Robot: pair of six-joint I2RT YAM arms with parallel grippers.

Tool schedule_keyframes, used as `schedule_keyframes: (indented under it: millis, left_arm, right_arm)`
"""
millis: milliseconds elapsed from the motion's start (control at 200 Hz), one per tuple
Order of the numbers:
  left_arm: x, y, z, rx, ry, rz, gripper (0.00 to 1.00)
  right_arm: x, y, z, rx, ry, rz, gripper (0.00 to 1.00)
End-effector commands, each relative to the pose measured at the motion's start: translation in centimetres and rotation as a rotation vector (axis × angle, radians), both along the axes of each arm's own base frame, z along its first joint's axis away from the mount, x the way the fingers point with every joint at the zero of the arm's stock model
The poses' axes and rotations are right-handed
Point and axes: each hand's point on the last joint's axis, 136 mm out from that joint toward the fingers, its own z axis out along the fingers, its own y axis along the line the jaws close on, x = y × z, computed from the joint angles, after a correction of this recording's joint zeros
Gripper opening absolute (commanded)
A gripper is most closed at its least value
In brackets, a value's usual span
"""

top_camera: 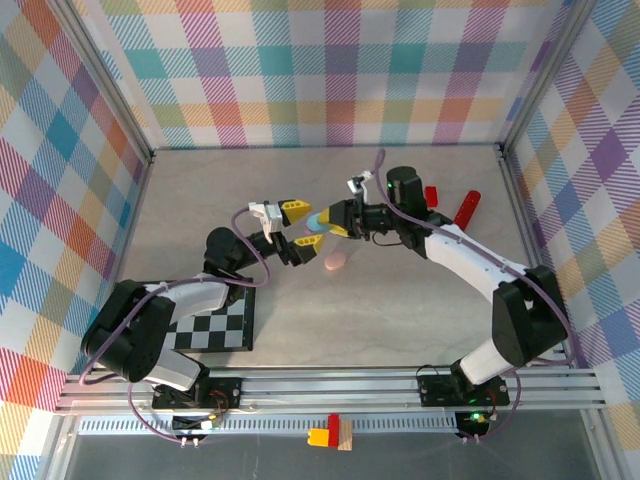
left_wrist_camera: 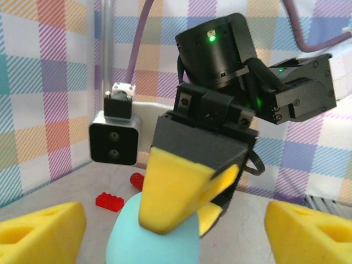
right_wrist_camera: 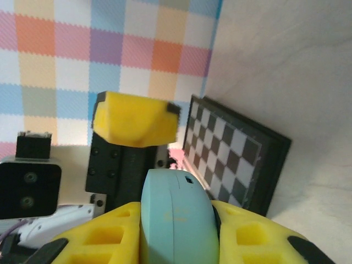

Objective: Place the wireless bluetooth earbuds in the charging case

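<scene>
A pale blue oval charging case point(top_camera: 317, 221) hangs in the air above the middle of the table. My right gripper point(top_camera: 335, 221) is shut on it. In the right wrist view the case point(right_wrist_camera: 176, 220) stands on edge between the yellow pads point(right_wrist_camera: 104, 239), closed, with its seam facing the camera. My left gripper point(top_camera: 304, 226) is open, its fingers set wide on either side of the case and apart from it. In the left wrist view the right gripper point(left_wrist_camera: 190, 220) pinches the top of the case point(left_wrist_camera: 154, 236). The earbuds are hidden.
A pink oval thing point(top_camera: 335, 262) lies on the table just below the grippers. A checkerboard plate point(top_camera: 215, 325) lies near the left arm's base. Red blocks point(top_camera: 431, 195) and a red cylinder point(top_camera: 467, 208) lie at the back right. Plaid walls close in three sides.
</scene>
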Motion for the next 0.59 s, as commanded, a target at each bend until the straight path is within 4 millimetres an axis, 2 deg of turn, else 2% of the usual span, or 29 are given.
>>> schedule_keyframes:
  millis: [0, 185, 260, 415, 590]
  left_arm:
    - [-1.4, 0.1, -0.6, 0.034, -0.021, -0.054, 0.92]
    - [-1.9, -0.6, -3.5, 0.158, 0.041, -0.098, 0.98]
    - [-2.2, -1.1, -4.9, 0.25, 0.056, -0.107, 0.99]
    - [-3.3, -1.9, -8.2, 0.492, 0.051, -0.119, 1.0]
    - [-3.5, -2.7, -8.9, 0.524, 0.047, -0.131, 1.0]
  right_arm:
    - [1.4, -3.0, -1.2, -0.046, -0.061, -0.13, 0.19]
    - [1.9, -8.1, -8.5, -0.174, 0.038, -0.29, 0.15]
    - [1.8, -9.4, -11.1, -0.199, 0.075, -0.325, 0.14]
    - [1.3, -10.8, -15.8, -0.276, 0.136, -0.351, 0.14]
    - [1.1, -11.0, -19.5, -0.312, 0.19, -0.35, 0.15]
